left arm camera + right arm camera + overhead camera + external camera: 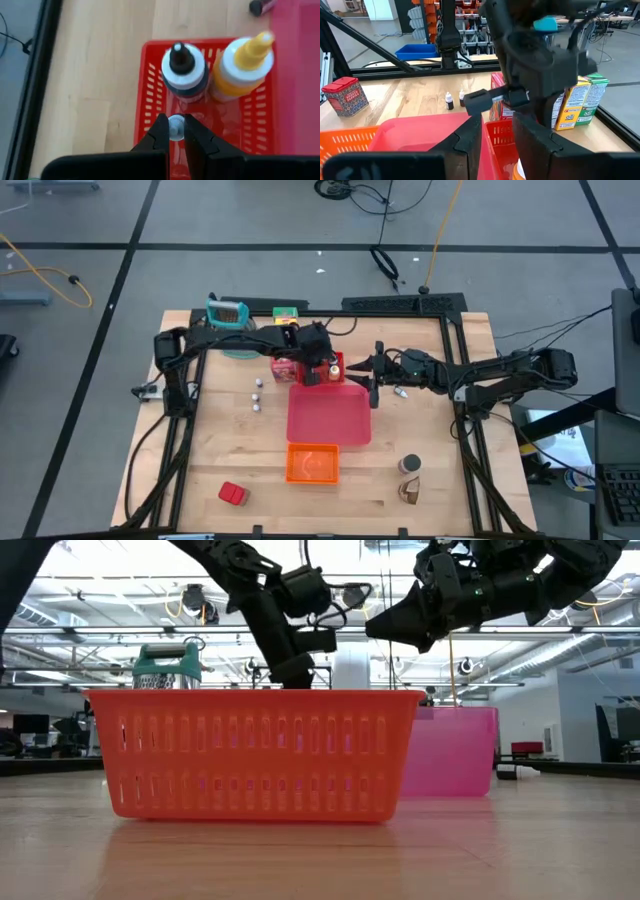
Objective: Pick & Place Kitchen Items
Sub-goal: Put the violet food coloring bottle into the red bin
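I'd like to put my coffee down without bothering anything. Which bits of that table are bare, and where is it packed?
Bare wood lies between the red block and the orange basket, and left of the pink tray below the little jars. It is crowded at the far middle, where both grippers, the red basket and the food boxes cluster.

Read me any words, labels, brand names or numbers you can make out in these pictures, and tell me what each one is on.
None can be read.
Red tin: patterned label, too small to read.
Yellow box and green box: printed fronts, too blurred to read.
Dark-capped bottle and yellow squeeze bottle: seen from above, no label showing.
Orange basket: no lettering visible.
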